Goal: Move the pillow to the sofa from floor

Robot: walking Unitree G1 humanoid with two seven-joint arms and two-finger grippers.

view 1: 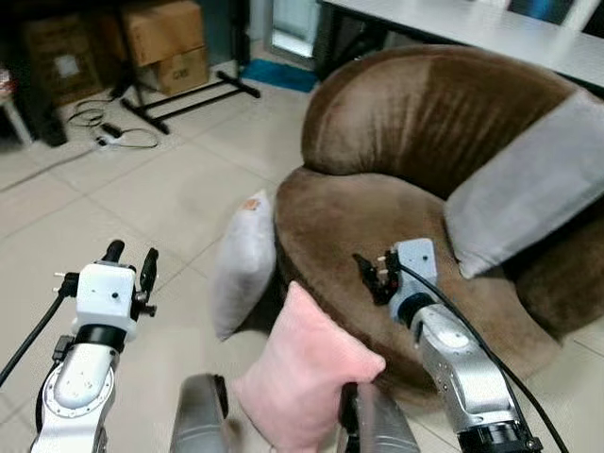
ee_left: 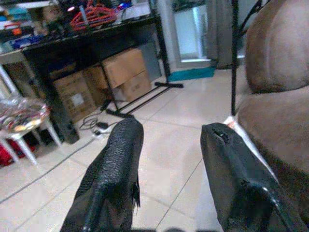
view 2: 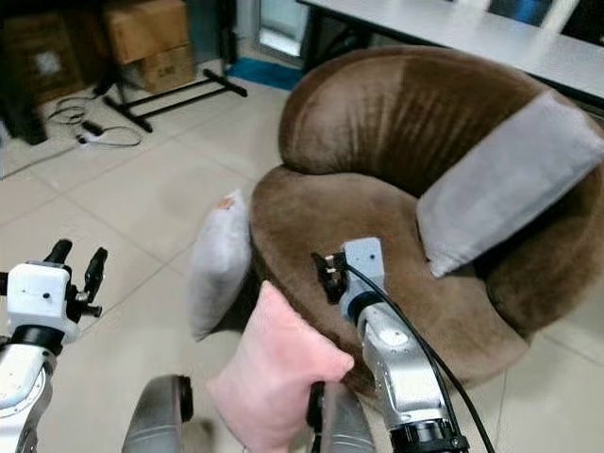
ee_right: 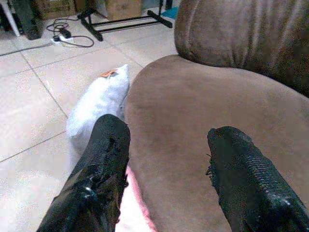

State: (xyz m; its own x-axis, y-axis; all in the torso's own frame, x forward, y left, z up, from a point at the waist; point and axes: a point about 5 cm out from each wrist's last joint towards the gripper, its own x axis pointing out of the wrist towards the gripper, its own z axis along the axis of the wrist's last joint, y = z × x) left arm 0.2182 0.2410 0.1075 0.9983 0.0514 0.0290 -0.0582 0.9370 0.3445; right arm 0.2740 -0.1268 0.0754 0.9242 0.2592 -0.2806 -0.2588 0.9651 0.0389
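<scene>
While both arms are raised ahead of you, note the layout: a round brown sofa (view 1: 406, 189) sits on the tiled floor (view 1: 142, 198), with a grey pillow (view 1: 528, 184) already lying against its back on the right side.

Two pillows are still down on the floor. The white pillow (view 1: 243, 264) stands on edge, leaning against the sofa's front left rim. The pink pillow (view 1: 307, 373) stands just in front of it, nearer you, also touching the sofa base and partly between your two forearms.

Your right gripper (ee_right: 164, 179) hovers over the sofa seat, near its front edge; its fingers (ee_right: 99, 169) are spread wide and hold nothing. The white pillow shows beyond the near finger in the right wrist view.

Your left gripper (ee_left: 166, 169) is held over bare floor, well left of the white pillow, its fingers likewise apart and empty.

Background: cardboard boxes (view 1: 165, 42), a black stand's feet (view 1: 189, 99), and cables (view 1: 113, 127) on the floor. A pale worktop (view 1: 472, 28) runs behind the sofa.
</scene>
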